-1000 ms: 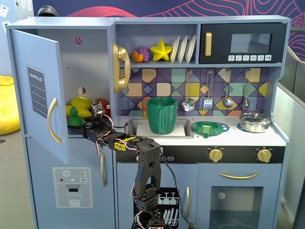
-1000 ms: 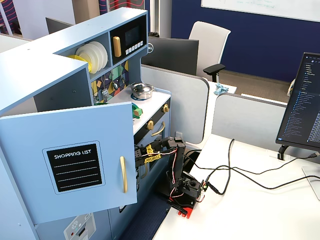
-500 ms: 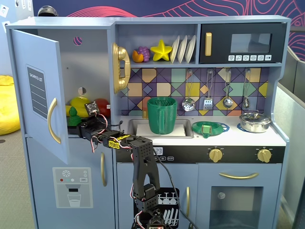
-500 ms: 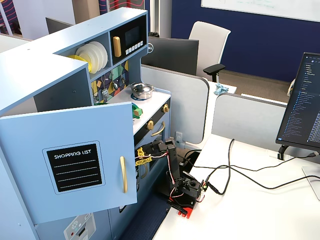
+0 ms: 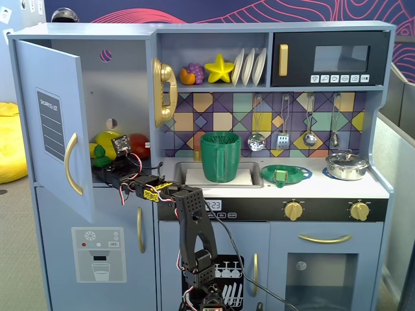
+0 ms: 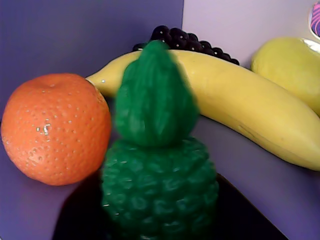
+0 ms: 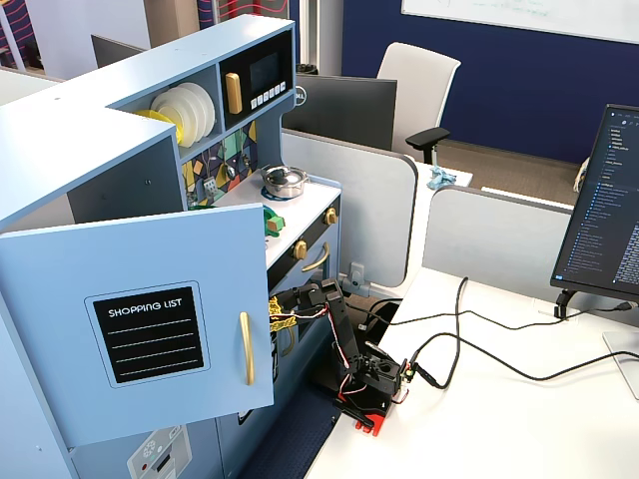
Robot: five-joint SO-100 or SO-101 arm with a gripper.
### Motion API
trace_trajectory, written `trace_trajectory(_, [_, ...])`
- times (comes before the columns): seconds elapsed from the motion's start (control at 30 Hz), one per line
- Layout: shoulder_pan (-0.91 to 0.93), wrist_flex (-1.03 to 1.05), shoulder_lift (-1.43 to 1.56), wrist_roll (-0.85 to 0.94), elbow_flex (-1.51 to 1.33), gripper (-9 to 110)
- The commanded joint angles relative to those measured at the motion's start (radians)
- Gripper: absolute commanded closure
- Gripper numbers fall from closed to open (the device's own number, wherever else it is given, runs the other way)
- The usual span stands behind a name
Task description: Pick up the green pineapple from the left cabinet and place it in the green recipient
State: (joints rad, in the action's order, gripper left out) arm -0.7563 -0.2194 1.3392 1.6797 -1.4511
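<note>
Finding one: the green pineapple (image 6: pixel 159 165) stands upright dead ahead of my jaws, filling the centre and lower centre of the wrist view, crown up and body below, so its long axis runs vertically in that frame. A dark shape spreads beneath its base at the bottom edge; I judge it part of my own hardware, but neither finger is distinct. In a fixed view, my jaws (image 5: pixel 111 153) are reached inside the left cabinet (image 5: pixel 55 123), at left of frame, with the pineapple (image 5: pixel 99 152) just beside the camera housing. My jaws stand only a little open; I cannot tell whether they touch the fruit.

Finding two: neighbours are close. An orange (image 6: pixel 55 127) sits just beside the pineapple at left of the wrist view; a banana (image 6: pixel 240 105) lies diagonally behind it, with dark grapes (image 6: pixel 185 39) behind that and a yellow-green fruit (image 6: pixel 292 70) at upper right.

Finding three: the green recipient (image 5: pixel 220 157) stands in the sink at centre of that fixed view, well apart from the cabinet.

Legible writing: the door panel (image 7: pixel 150 332) reads "SHOPPING LIST". The oven display (image 5: pixel 212 205) reads roughly "12:23", not certain.
</note>
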Motion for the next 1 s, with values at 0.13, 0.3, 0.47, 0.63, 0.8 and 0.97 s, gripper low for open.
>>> trace_trajectory(0.13, [0.034,-0.084,0.264,0.084,-0.124,101])
trace_trajectory(0.3, [0.041,-0.097,0.563,0.117,-0.341,101])
trace_trajectory(0.47, [0.058,-0.018,0.865,0.192,-0.537,101])
trace_trajectory(0.63, [0.1,0.192,1.203,0.193,-0.678,101])
trace_trajectory(0.8, [0.276,0.428,1.41,0.146,-0.646,101])
trace_trajectory(0.97, [0.566,0.707,1.402,0.032,-0.449,101])
